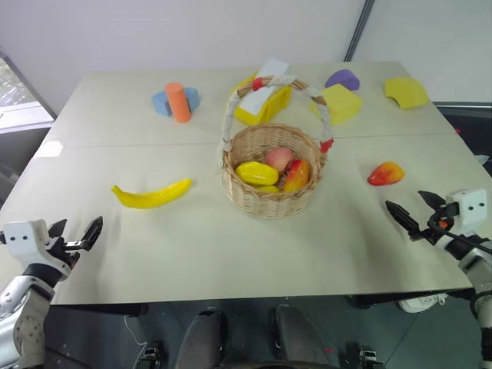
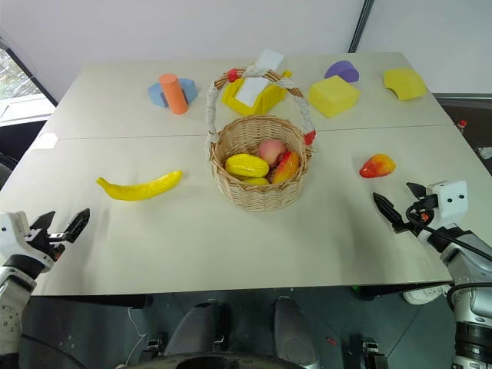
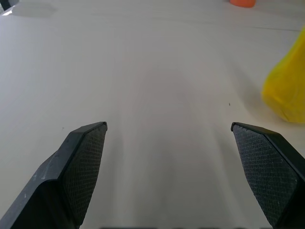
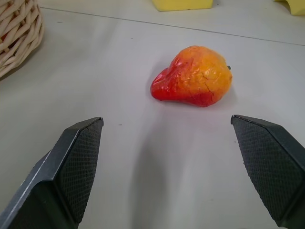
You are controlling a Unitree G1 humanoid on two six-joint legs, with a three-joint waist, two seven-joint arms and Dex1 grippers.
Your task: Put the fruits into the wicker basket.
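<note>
A round wicker basket (image 1: 265, 201) with a tall rope-wrapped handle stands mid-table; several toy fruits lie in it, among them a yellow piece (image 1: 256, 173), a pink one (image 1: 278, 157) and a red-orange one (image 1: 297, 175). To its left a yellow banana (image 1: 151, 194) lies on the table. A red-orange mango (image 1: 386, 174) lies to the basket's right, and it faces the right gripper (image 4: 167, 124) in the right wrist view. My right gripper (image 1: 416, 213) is open and empty, short of the mango. At the table's near left edge my left gripper (image 1: 75, 231) is open and empty.
At the back of the table (image 1: 231, 254) stand an orange cylinder (image 1: 178, 102) on blue blocks, a yellow plastic bin (image 1: 262, 101) with a white box, yellow foam blocks (image 1: 338, 103) and a purple block (image 1: 342, 78). The near table edge runs behind both grippers.
</note>
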